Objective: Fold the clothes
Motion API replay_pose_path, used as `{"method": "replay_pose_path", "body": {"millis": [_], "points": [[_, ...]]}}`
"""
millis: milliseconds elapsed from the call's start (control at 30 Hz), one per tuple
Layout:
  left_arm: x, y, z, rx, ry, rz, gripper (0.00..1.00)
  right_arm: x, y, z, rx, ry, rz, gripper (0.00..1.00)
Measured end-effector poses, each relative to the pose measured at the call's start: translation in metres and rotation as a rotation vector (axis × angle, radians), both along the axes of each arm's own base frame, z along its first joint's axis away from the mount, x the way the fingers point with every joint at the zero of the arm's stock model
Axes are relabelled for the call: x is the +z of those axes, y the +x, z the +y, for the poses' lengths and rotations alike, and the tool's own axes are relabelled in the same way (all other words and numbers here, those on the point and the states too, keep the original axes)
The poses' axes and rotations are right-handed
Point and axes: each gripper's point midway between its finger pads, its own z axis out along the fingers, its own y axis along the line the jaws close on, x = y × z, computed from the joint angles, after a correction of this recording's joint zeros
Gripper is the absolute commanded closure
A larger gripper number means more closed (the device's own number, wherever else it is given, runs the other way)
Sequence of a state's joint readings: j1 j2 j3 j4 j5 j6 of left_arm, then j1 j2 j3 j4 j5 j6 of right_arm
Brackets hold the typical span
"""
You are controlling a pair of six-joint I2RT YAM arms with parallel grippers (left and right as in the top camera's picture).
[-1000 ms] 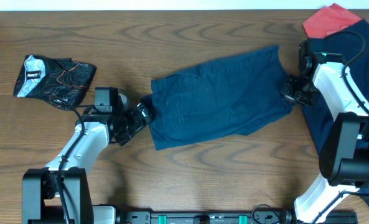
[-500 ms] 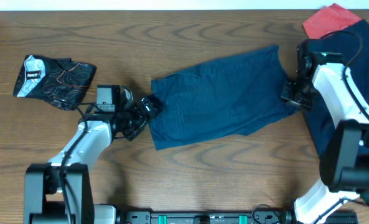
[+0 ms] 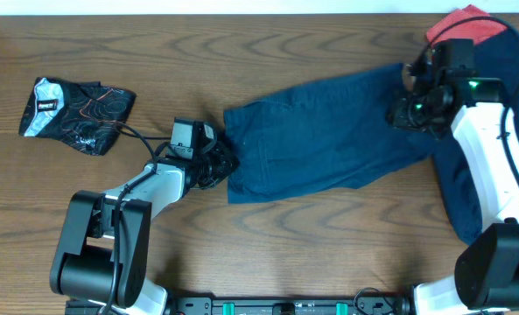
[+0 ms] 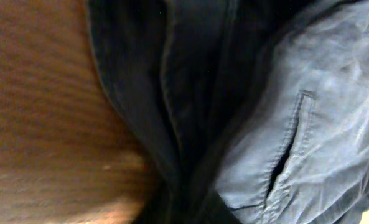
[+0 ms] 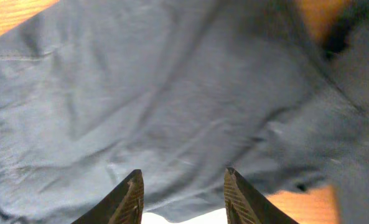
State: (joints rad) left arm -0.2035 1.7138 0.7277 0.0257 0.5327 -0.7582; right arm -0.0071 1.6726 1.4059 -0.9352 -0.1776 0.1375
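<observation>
Two dark navy garments lie on the wooden worktop [image 3: 285, 254]. One, a pair of navy shorts [image 3: 329, 131], is spread flat in the middle. The second navy garment [image 3: 456, 197] lies just right of the shorts, partly under the right arm. One red cloth [image 3: 459, 24] shows beyond the shorts' right end, at the far edge. One small black garment [image 3: 77, 112] with thin orange lines sits well left of the shorts. Its silver-white patch [image 3: 42, 107] carries dark print too small to read.

The left pincer [image 3: 222, 163] is at the shorts' left edge, touching the cloth. Its wrist view shows bunched navy fabric, a pocket slit [image 4: 287, 149] and the wooden worktop, and it is closing on the cloth. The right pincer [image 5: 184, 180] hangs over the shorts' right end, released, its dark fingertips [image 5: 132, 198] spread apart above the cloth.
</observation>
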Motion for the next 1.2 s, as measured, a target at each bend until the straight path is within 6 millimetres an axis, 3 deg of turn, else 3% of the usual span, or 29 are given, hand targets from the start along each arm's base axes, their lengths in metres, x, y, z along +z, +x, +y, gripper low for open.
{"method": "replay_pose_path", "body": {"millis": [167, 300, 433, 567, 667, 800, 1000, 1100, 1200], "points": [[0.015, 0.004, 0.003, -0.007, -0.044, -0.031, 0.94, -0.004, 0.006, 0.035, 0.149, 0.018, -0.031, 0.76], [0.051, 0.009, 0.020, 0.027, -0.070, -0.104, 0.94, -0.016, 0.006, 0.074, 0.281, 0.034, -0.026, 0.89], [0.099, 0.011, 0.033, 0.060, -0.088, -0.221, 0.94, -0.043, 0.000, 0.118, 0.401, 0.056, 0.020, 0.98], [0.139, 0.008, 0.034, 0.056, -0.102, -0.334, 0.94, -0.079, -0.004, 0.166, 0.503, 0.092, 0.054, 0.97], [0.160, 0.004, 0.033, 0.055, -0.117, -0.389, 0.94, -0.110, -0.009, 0.212, 0.592, 0.145, 0.058, 0.97], [0.176, 0.002, 0.031, 0.053, -0.140, -0.429, 0.94, -0.142, -0.035, 0.275, 0.709, 0.216, 0.078, 0.98], [0.192, 0.008, 0.031, 0.058, -0.151, -0.473, 0.94, -0.141, -0.090, 0.346, 0.867, 0.262, 0.079, 0.99], [0.192, 0.009, 0.032, 0.064, -0.146, -0.475, 0.94, -0.142, -0.106, 0.362, 0.887, 0.247, 0.073, 0.95], [0.189, 0.010, 0.036, 0.084, -0.130, -0.461, 0.94, -0.139, -0.104, 0.358, 0.855, 0.214, 0.073, 0.90]]}}
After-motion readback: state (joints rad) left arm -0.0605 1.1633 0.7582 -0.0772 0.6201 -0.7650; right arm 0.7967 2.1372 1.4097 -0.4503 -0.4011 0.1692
